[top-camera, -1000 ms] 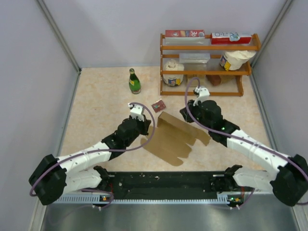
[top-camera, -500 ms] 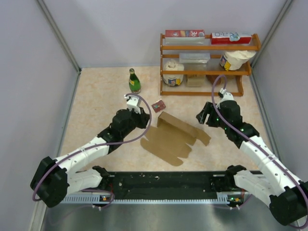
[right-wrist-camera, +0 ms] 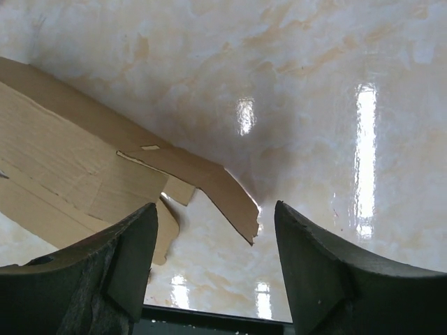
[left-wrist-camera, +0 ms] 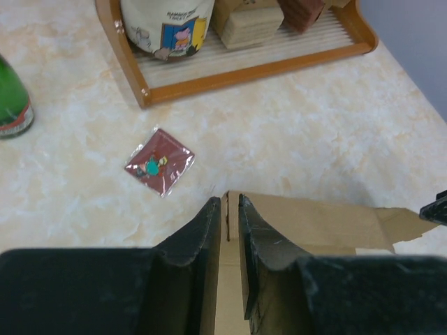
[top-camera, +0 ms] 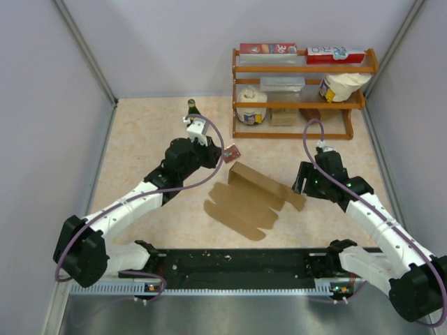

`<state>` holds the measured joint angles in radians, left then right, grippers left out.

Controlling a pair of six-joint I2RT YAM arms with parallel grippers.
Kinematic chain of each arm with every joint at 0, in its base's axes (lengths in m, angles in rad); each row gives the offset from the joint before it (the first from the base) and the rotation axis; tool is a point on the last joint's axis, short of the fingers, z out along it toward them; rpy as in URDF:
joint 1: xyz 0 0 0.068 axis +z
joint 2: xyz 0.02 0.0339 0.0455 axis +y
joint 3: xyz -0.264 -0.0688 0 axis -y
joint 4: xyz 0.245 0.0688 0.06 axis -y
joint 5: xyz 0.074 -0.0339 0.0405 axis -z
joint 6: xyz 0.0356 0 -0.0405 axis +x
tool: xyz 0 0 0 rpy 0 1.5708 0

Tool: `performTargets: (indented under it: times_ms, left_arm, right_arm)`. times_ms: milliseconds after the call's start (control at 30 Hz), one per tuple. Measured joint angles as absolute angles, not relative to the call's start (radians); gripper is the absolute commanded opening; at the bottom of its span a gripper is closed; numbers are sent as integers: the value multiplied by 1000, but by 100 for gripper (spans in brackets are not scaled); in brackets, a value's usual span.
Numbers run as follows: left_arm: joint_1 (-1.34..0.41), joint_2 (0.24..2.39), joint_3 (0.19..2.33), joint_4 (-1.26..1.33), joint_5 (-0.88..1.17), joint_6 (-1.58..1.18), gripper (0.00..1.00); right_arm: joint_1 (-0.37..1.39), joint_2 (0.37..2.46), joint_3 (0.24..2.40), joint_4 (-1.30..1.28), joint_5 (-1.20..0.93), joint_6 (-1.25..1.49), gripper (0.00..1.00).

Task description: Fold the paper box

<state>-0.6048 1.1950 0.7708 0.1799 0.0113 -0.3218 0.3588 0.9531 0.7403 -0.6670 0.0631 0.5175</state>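
The left arm has backed away from the paper box (top-camera: 248, 199) and the right one has come down over its right flap. The left end effector (left-wrist-camera: 229, 206) is open just a crack, the right end effector (right-wrist-camera: 215, 209) is wide open, and neither holds anything. The box lies in the middle of the top view, mostly flat, so I think the folding is not done. Bare tabletop (top-camera: 140, 160) lies on its left. The small red card (top-camera: 229, 152) and the rack (top-camera: 293, 135) sit near its upper edge.

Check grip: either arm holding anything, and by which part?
Nothing is held. Right gripper: jaws wide, empty, above the paper box flap. Left gripper: jaws slightly apart, nothing clamped between them.
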Motion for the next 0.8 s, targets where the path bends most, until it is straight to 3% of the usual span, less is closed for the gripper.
performTargets:
  times_ms: [400,600,800]
  left_arm:
    - [-602,1584,1206,171,327,-289,19]
    - [-603,1832,1470,80,489,-281,17]
    - [-612,1943,1560,-13,580,-268,17]
  right_arm:
    - [329,984,735,-687,49,496,45]
    - [329,984,715,-681,17,479,40]
    - [329,992,704,-676,-28,459,35]
